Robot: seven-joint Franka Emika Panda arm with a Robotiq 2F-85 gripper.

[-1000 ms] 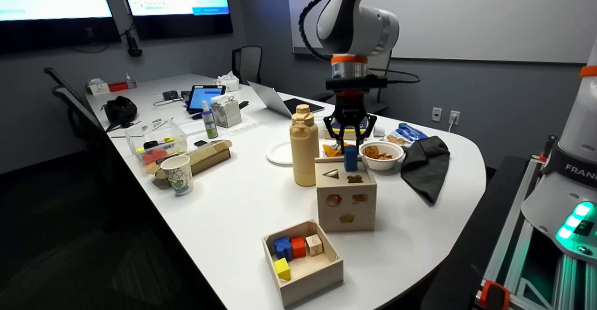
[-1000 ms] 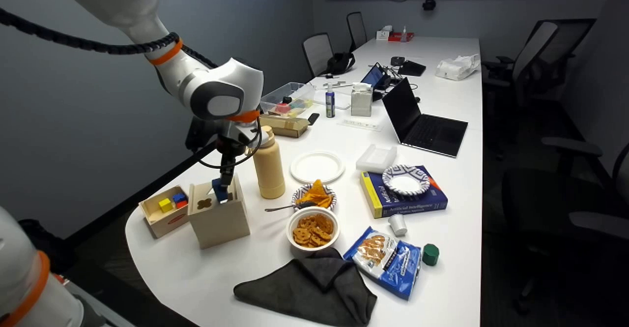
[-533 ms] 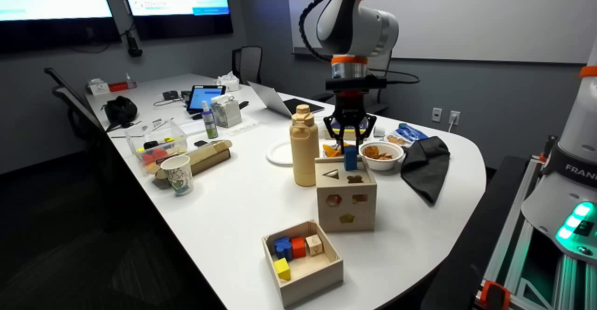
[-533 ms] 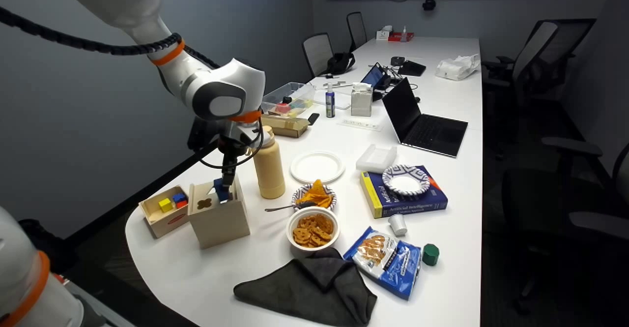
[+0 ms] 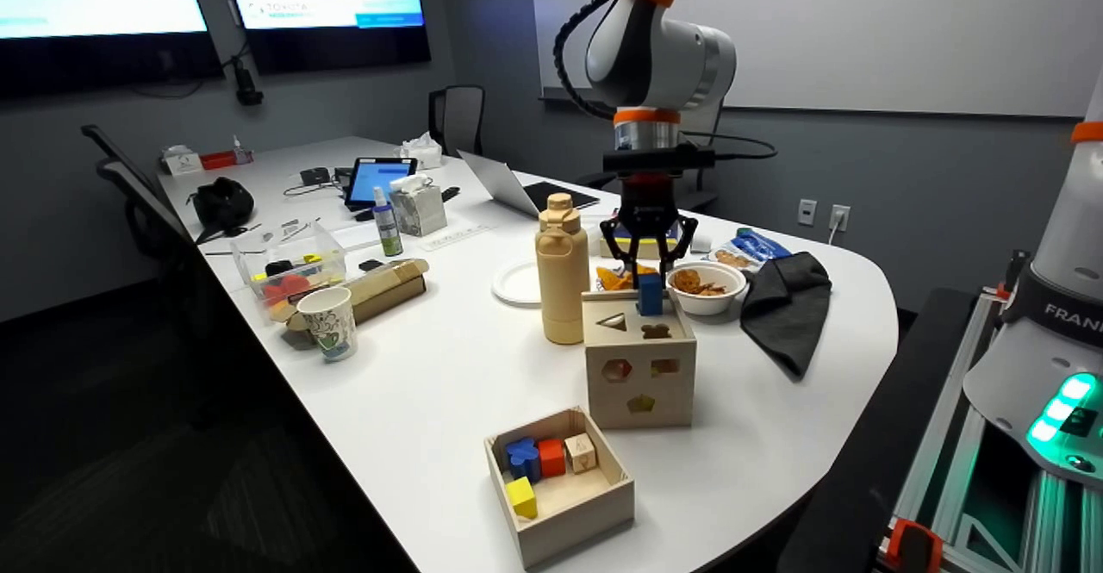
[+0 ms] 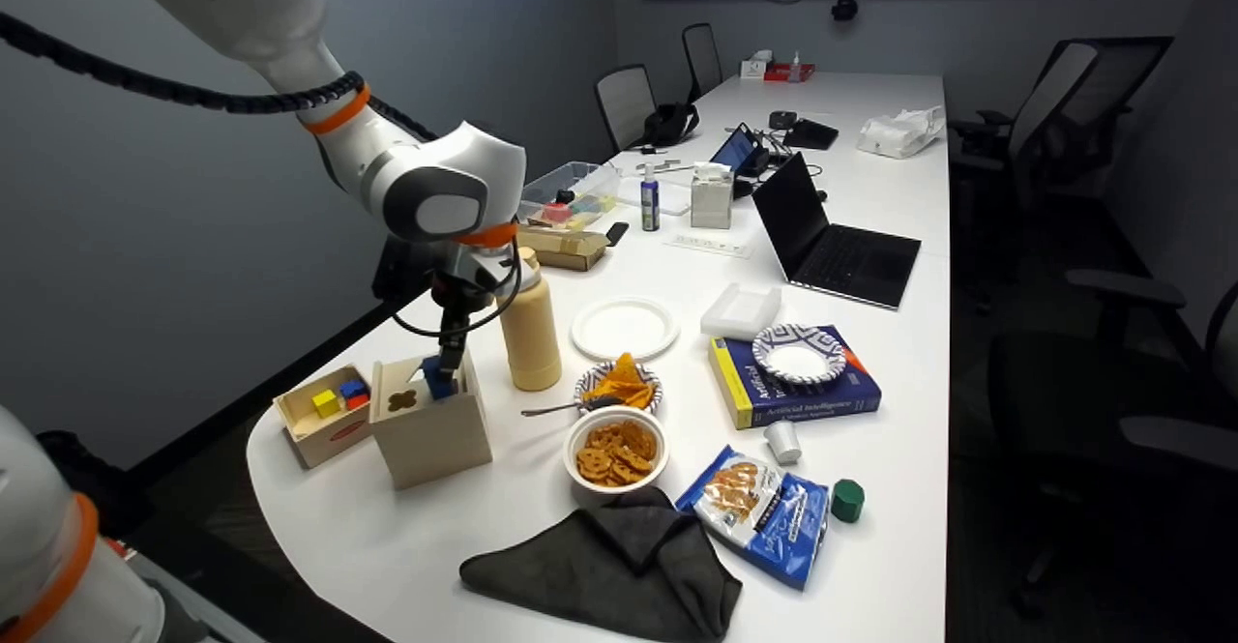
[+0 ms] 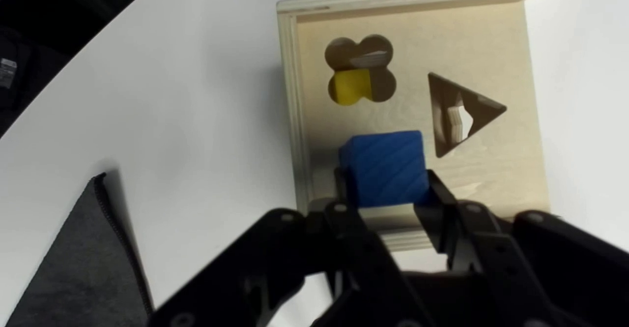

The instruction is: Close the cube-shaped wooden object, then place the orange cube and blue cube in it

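The cube-shaped wooden object stands on the table with its lid on top; it also shows in an exterior view and in the wrist view. A yellow block shows inside through its clover hole. My gripper is shut on the blue cube, one finger on each side, also in the wrist view. The cube is at the lid's back part, beside the triangle and clover holes. I cannot tell whether its lower end enters a hole. The orange cube is hidden or out of view.
A shallow wooden tray with blue, red, yellow and plain blocks stands near the box. A tan bottle stands close beside the box. A bowl of snacks, a chips bowl and a dark cloth lie nearby.
My gripper and the blue cube have shifted slightly right in both exterior views. The cube now covers the pale gap seen below it before. The box has not moved.
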